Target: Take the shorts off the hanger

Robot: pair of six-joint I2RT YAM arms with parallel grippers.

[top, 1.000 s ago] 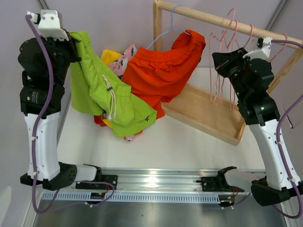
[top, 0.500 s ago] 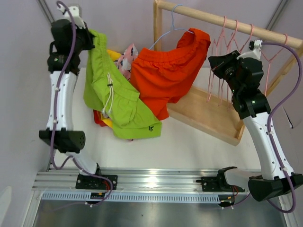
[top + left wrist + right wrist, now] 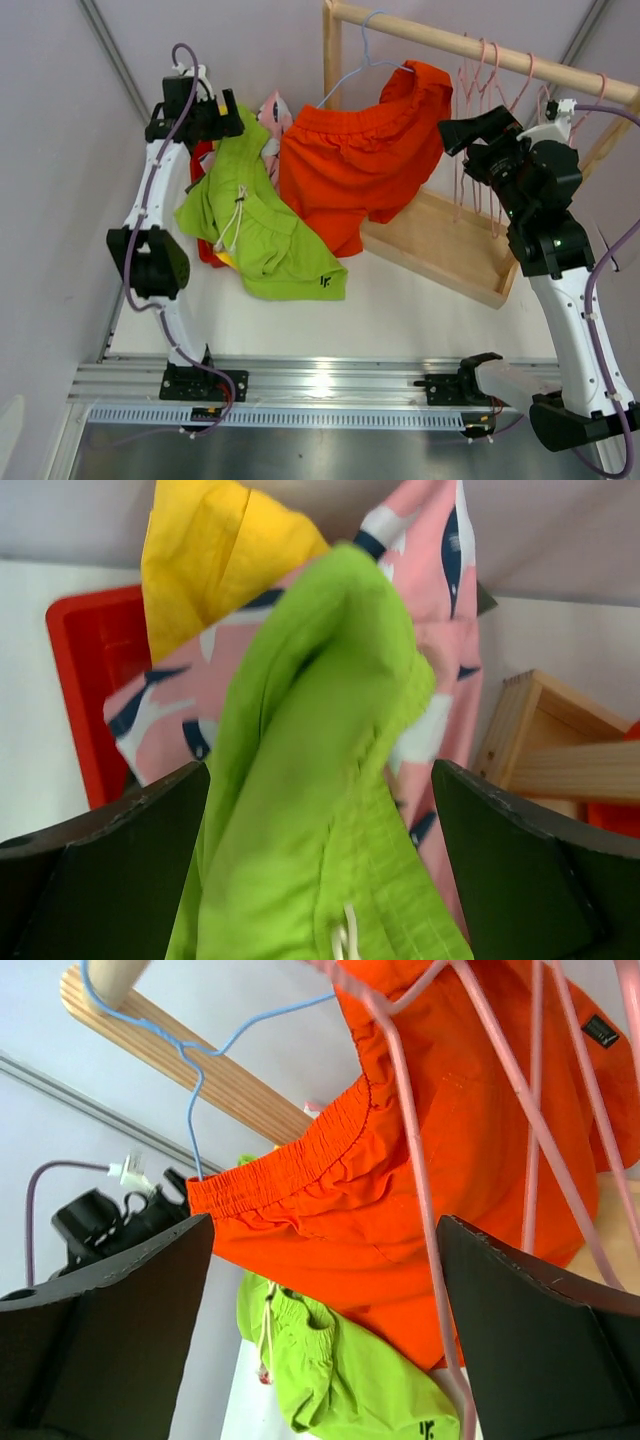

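A white bench [image 3: 420, 310] stands against pale lilac walls. Seen from above, a wooden rack [image 3: 440, 245] sits at its far right, with a rail [image 3: 500, 50] running across the top. The orange shorts [image 3: 350, 170] hang from that rail on a blue hanger [image 3: 345, 75], and several pink hangers [image 3: 478, 90] hang on the rail just to their right. The lime green shorts [image 3: 265, 235] drape from beside the left claw [image 3: 228, 122] at the far left down onto the bench, lying over a red container [image 3: 205, 250]. The pink shorts [image 3: 272, 112] peek out between the lime pair and the orange pair. The right claw [image 3: 452, 135] is held up just right of the orange shorts, in front of the pink hangers, pointing left.

In the left wrist view, the left claw's jaws stand wide apart. A fold of the lime green shorts lies between them, against the left finger and short of the right one. Beyond the fold, the pink shorts and the yellow shorts [image 3: 210, 560] are heaped together, with the red container at the left and a corner of the rack at the right.

In the right wrist view, the right claw is spread wide and grips nothing. Between its fingers shows the orange waistband on the blue hanger, whose hook sits over the rail. A pink hanger wire crosses close in front, and the lime green shorts lie below
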